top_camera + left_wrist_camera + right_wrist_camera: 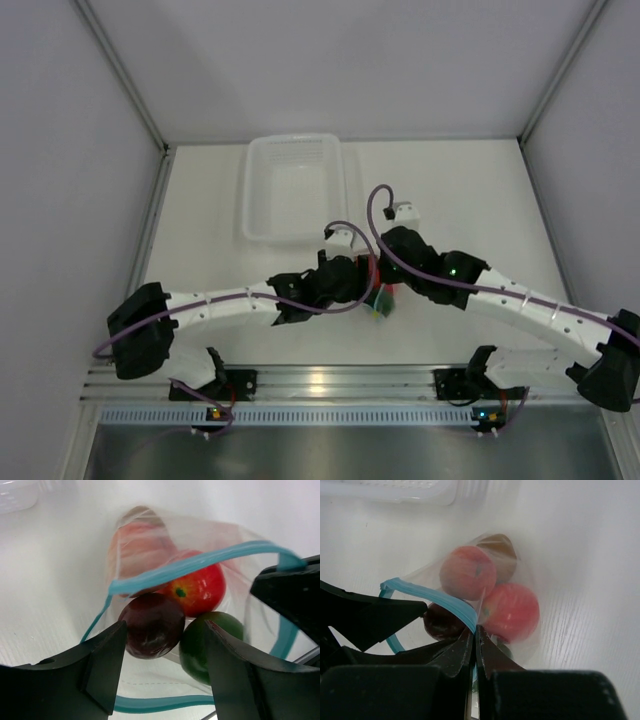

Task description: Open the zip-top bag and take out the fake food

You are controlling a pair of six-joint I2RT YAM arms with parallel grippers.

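Note:
The zip-top bag [200, 562] lies with its teal strip pulled apart, so the mouth faces my left wrist camera. Inside sit the fake food pieces: a dark maroon fruit [150, 625], a red one [200, 587], a green one [210, 640] and an orange one [140, 545] further back behind the plastic. My left gripper [164, 630] is open at the mouth, with the maroon and green fruits just ahead of its fingers and nothing gripped. My right gripper [475, 627] is shut on the upper zip strip [445, 602], holding that edge up. Both grippers meet over the bag [380, 302] at mid-table.
A translucent white tub [295, 185] stands behind the bag, towards the back of the table; its rim [395, 492] shows at the top of the right wrist view. Grey walls enclose the table on three sides.

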